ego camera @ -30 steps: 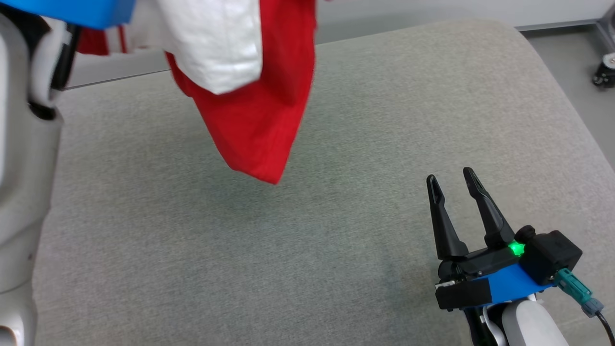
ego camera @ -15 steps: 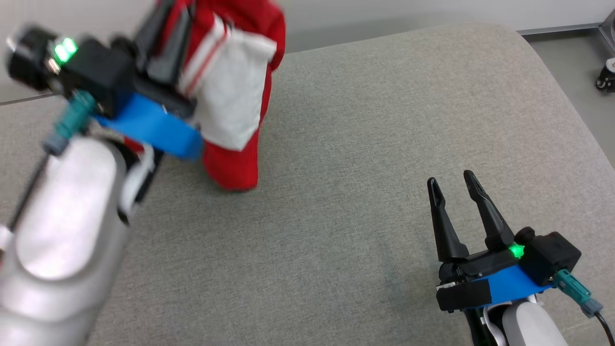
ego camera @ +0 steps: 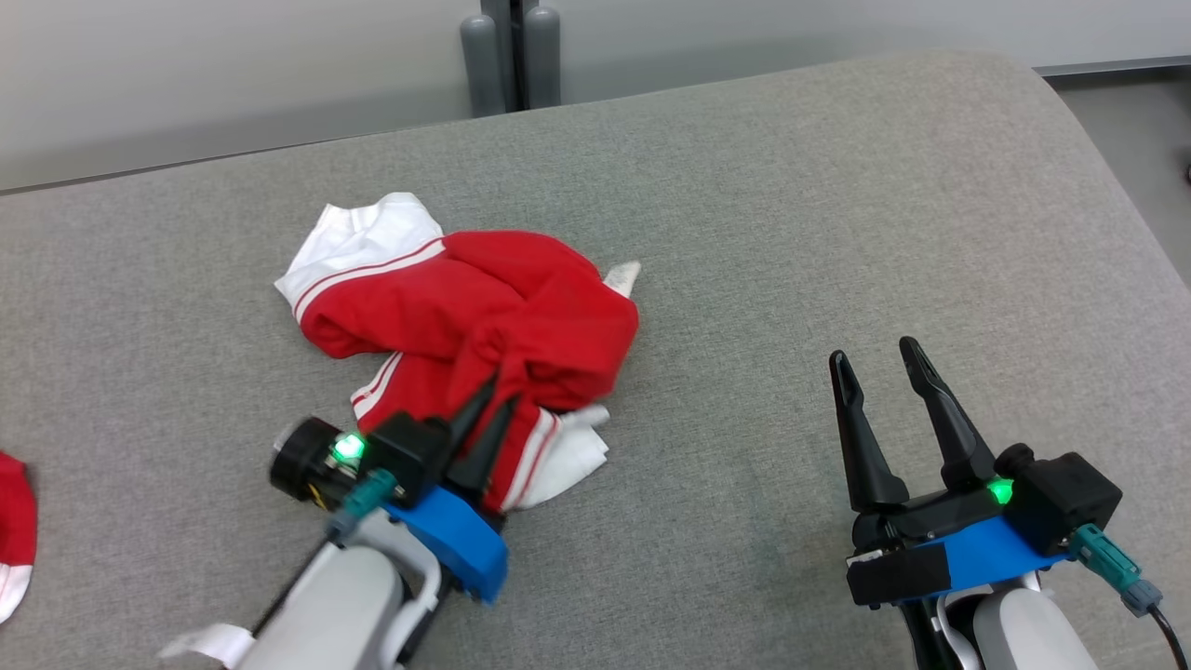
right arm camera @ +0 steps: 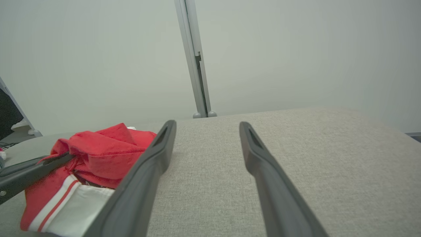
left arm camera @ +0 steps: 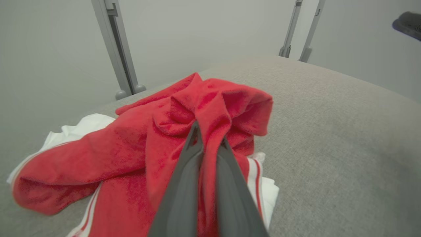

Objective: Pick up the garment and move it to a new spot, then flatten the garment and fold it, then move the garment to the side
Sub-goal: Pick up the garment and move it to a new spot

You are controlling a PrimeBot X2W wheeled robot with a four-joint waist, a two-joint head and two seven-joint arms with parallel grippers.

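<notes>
The red-and-white garment [ego camera: 484, 307] lies bunched on the bench [ego camera: 837, 186], the left tool [ego camera: 501, 391] pinching a red fold and the right tool [ego camera: 872, 348] spread, empty, well apart, so I judge the 2 tools should take opposite edges and pull it flat.

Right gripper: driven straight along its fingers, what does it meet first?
Likely nothing near: the open right gripper points across bare grey cushion, the red-and-white garment off to its left. Past the far edge stands a grey post. Its height over the cushion is unclear.
</notes>
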